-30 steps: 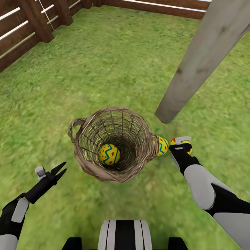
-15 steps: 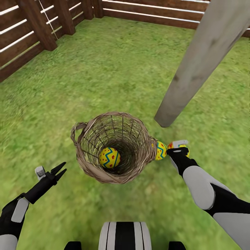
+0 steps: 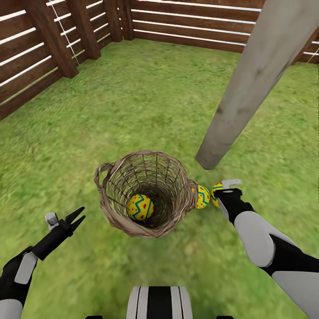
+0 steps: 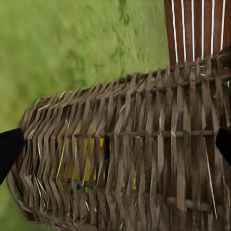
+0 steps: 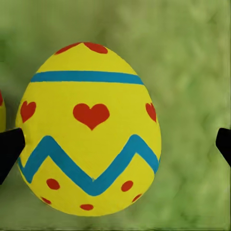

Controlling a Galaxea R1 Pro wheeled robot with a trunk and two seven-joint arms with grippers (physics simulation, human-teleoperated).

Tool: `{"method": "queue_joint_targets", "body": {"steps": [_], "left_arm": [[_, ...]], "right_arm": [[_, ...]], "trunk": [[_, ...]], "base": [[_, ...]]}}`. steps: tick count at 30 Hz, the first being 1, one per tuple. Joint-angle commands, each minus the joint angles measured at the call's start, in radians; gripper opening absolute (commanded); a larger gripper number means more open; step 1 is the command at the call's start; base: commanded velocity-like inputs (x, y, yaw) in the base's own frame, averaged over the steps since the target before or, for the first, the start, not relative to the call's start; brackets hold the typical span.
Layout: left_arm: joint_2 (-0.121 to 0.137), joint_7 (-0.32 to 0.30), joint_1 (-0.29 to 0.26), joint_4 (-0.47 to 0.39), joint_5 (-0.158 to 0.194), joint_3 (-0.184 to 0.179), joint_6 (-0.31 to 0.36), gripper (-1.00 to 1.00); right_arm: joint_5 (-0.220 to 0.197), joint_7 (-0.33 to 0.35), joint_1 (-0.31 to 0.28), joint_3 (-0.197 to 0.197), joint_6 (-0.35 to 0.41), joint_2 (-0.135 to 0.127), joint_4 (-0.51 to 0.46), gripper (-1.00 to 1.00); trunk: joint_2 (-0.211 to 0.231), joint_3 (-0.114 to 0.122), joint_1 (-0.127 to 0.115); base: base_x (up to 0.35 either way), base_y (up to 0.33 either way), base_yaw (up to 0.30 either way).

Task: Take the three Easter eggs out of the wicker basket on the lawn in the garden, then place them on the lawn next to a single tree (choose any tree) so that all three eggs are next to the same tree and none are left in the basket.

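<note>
We see the wicker basket (image 3: 148, 193) standing upright on the lawn (image 3: 146, 102), roughly center and fairly near us, w/ one Easter egg (image 3: 140, 207) lying at its bottom, towards the basket's left side. Two more eggs lie on the grass just right of the basket: the second egg (image 3: 202, 196) sits right against the basket's outer wall, and the third egg (image 3: 216, 191) is just beside it, partly hidden behind the right gripper (image 3: 230, 189). The tree (image 3: 250, 86) trunk, pale grey-beige, meets the ground a bit farther off and right of the basket, near both outside eggs. In the right wrist view the third egg (image 5: 90, 129) stands upright on the grass between the two dark fingertips (image 5: 10, 147), which sit apart at either side w/o clearly touching it, so the right gripper is spread wide, not clamping the egg. The left gripper (image 3: 75, 218) hangs low at near left, well apart from the basket, jaws parted & holding nothing. In the left wrist view the basket's woven wall (image 4: 134, 149) is close in front, w/ yellow of the inside egg (image 4: 84, 163) showing through the gaps. A brown wooden fence (image 3: 53, 40) runs along the far and left edges of the lawn
</note>
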Motion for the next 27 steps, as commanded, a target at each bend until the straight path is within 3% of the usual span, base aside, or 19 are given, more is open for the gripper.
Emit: {"method": "queue_joint_targets", "body": {"steps": [1, 2, 12, 22, 25, 26, 27], "left_arm": [[0.000, -0.002, 0.000, 0.001, 0.003, 0.001, 0.008, 1.00], [0.000, -0.002, 0.000, 0.006, 0.005, 0.007, 0.009, 1.00], [0.005, -0.001, 0.010, 0.037, 0.008, 0.054, 0.008, 1.00], [0.005, -0.002, 0.010, 0.039, 0.008, 0.056, 0.009, 1.00], [0.005, 0.000, 0.010, 0.039, 0.008, 0.056, 0.010, 1.00], [0.005, 0.000, 0.010, 0.039, 0.008, 0.056, 0.009, 1.00], [0.005, 0.000, 0.010, 0.039, 0.008, 0.056, 0.010, 1.00]], "right_arm": [[0.008, 0.021, -0.001, 0.003, 0.014, 0.000, -0.098, 1.00], [0.005, 0.024, 0.006, -0.013, 0.020, 0.006, -0.008, 1.00], [-0.005, 0.052, -0.009, -0.001, 0.014, -0.004, 0.019, 1.00], [-0.013, 0.078, -0.009, -0.004, 0.016, -0.007, 0.011, 1.00], [-0.039, 0.191, -0.009, -0.030, 0.043, -0.038, -0.064, 1.00], [-0.059, 0.268, -0.009, -0.044, 0.118, -0.069, -0.100, 1.00], [-0.066, 0.409, -0.008, -0.049, 0.213, -0.119, -0.119, 1.00]], "trunk": [[0.000, 0.004, -0.001], [0.000, 0.003, -0.001], [0.000, 0.003, -0.001], [0.000, 0.003, -0.001], [0.000, 0.003, -0.001], [0.000, 0.003, -0.001], [0.000, 0.003, -0.001]], "base": [[0.000, 0.000, 0.000], [0.000, 0.000, 0.000], [-0.003, 0.000, 0.000], [-0.325, 0.000, 0.000], [-0.338, 0.000, 0.000], [-0.337, 0.000, 0.000], [-0.315, 0.000, 0.000]]}}
